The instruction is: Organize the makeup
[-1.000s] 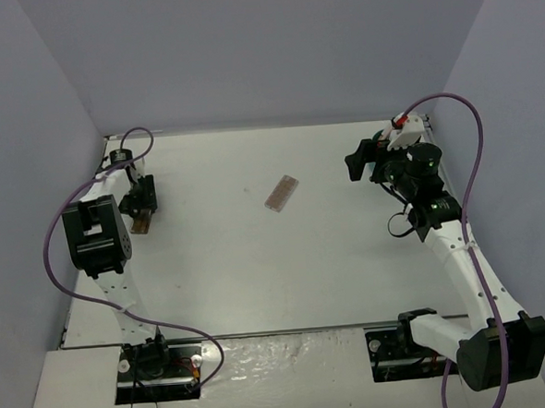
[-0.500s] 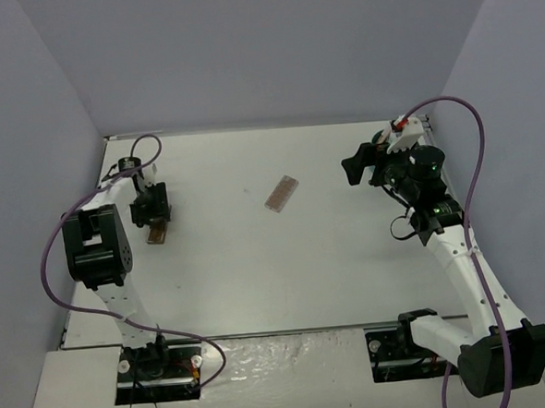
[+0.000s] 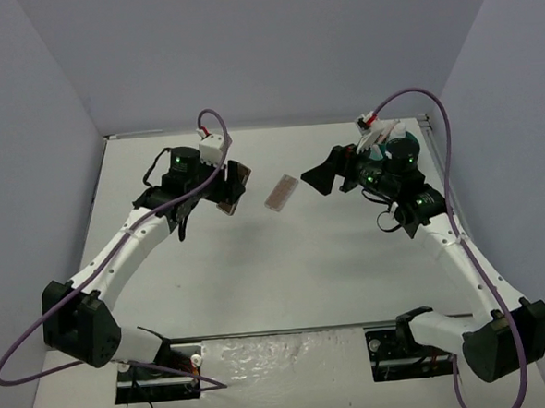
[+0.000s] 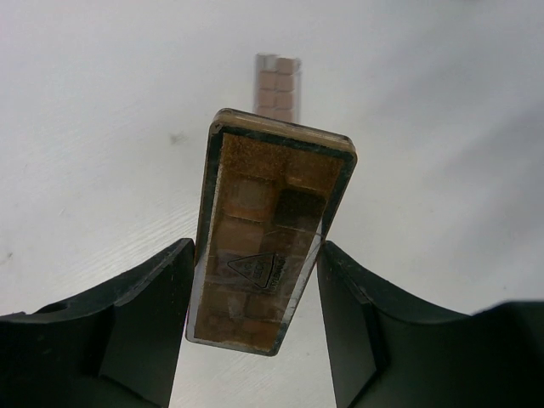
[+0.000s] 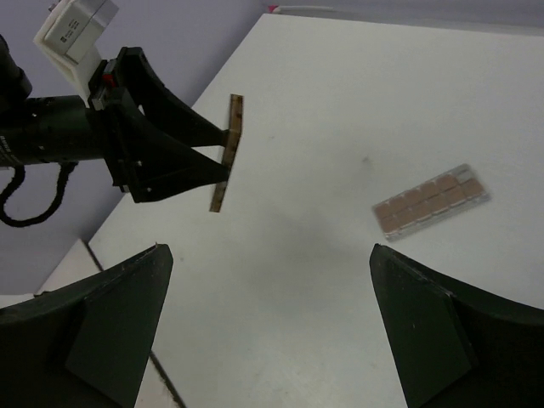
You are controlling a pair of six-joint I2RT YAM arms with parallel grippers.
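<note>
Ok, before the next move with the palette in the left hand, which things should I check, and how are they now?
1. The left hand grips the held palette on both long sides: ok.
2. The second palette lies flat on the table, uncovered: ok.
3. The right hand is open and empty: ok.
4. The right hand is apart from both palettes: ok.
5. Grip is firm enough: cannot tell.
</note>
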